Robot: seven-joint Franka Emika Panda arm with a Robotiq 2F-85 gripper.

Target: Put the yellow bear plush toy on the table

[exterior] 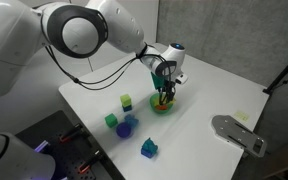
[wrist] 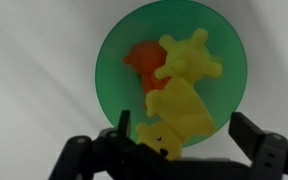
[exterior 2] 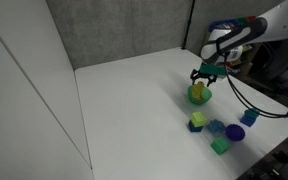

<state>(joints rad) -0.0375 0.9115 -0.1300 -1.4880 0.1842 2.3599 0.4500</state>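
Eyes on the bowl: the black two-fingered gripper (wrist: pixel 172 148) was held right above the round green plastic bowl (wrist: pixel 119 60), with its jaws spread wide and nothing pinched between them. In the wrist view the small soft yellow bear plush toy (wrist: pixel 179 105) was seen lying inside that bowl, draped partly over an orange-red object (wrist: pixel 139 62). One end of the toy was caught in the open gap between the jaws, with a dark finger (wrist: pixel 82 155) standing off to either side of it. Contact between fingers and toy could not be made out. In an exterior view the bowl was set on the large white square table (exterior: pixel 219 88), well in from its corners. A yellow-green cube (exterior: pixel 127 101) and a blue block (exterior: pixel 149 148) were scattered apart from the bowl, towards the near edge.
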